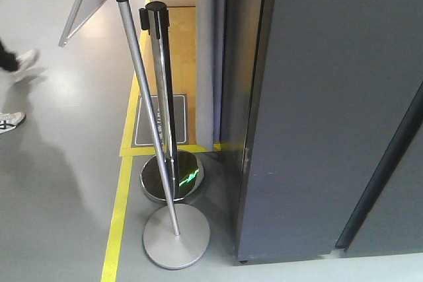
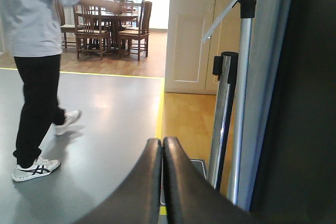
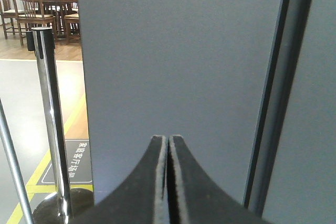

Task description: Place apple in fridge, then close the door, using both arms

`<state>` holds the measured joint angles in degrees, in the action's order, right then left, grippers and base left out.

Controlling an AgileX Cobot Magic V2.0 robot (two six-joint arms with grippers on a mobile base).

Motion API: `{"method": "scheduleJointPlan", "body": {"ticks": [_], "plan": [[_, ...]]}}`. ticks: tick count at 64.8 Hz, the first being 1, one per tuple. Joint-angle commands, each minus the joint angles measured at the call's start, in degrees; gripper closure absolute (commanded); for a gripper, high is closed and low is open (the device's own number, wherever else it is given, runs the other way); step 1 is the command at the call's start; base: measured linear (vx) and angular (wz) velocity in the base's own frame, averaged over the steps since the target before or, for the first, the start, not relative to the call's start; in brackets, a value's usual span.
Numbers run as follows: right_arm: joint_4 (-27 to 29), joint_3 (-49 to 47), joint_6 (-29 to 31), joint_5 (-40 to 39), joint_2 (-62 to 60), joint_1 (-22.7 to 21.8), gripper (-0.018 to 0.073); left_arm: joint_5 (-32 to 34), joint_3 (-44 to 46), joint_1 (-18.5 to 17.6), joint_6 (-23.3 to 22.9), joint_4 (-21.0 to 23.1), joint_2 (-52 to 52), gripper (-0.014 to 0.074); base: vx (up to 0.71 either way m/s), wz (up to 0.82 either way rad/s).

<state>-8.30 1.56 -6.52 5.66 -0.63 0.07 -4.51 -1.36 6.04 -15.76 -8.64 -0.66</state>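
The apple is out of view in all three views. The fridge (image 1: 317, 97) fills the right of the front view as a tall dark grey block, and no white inside shows. A dark vertical strip (image 1: 382, 166) runs between its two grey panels, the nearer one being the door (image 3: 173, 51) seen close up in the right wrist view. My right gripper (image 3: 169, 138) is shut and empty, pointing at that grey panel. My left gripper (image 2: 162, 141) is also shut with nothing in it, aimed past the fridge's left side (image 2: 304, 103) toward open floor.
A chrome stanchion post (image 1: 162, 97) on a mirrored base (image 1: 172, 177) stands just left of the fridge. A leaning sign stand (image 1: 149, 117) with a grey disc base (image 1: 176, 236) crosses it. A person (image 2: 37, 51) walks on the grey floor. A yellow line (image 1: 119, 216) edges it.
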Motion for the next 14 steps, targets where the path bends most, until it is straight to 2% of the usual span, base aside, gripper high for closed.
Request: {"method": "scheduleJointPlan", "body": {"ticks": [1,14], "plan": [[-0.2,0.1,0.1,-4.6,-0.6,0.0,0.0561,4.0,-1.6,0.0,-0.5,0.0,-0.9,0.0602,0.0,0.0],[-0.2,0.1,0.1,-4.6,-0.6,0.0,0.0561,4.0,-1.6,0.0,-0.5,0.0,-0.9,0.0602,0.0,0.0]]}}
